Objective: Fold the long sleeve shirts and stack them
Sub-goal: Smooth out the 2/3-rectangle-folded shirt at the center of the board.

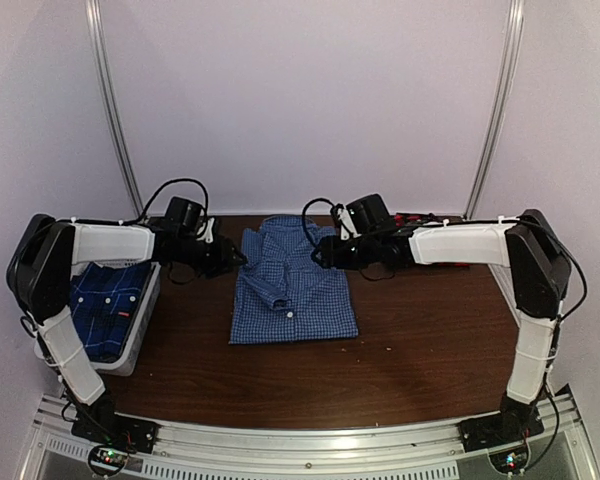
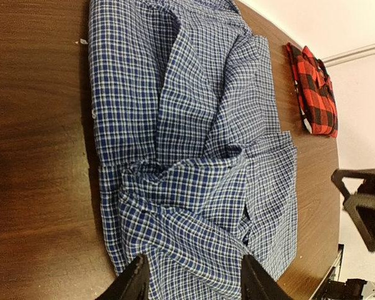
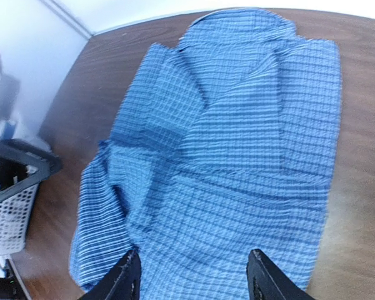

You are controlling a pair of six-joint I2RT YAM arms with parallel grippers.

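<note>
Hovering spread and empty, the left fingers and the right fingers flank the far half of the blue-and-white gingham shirt. It lies mid-bench, sleeves drawn in and rumpled. The fold looks half done; next, I judge, both must pinch one end and double it over. The red plaid shirt lies at the far edge, and the darker plaid shirt sits in the basket.

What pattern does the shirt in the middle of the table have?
The shirt is a fine blue-and-white check, clearest in the left wrist view.
</note>
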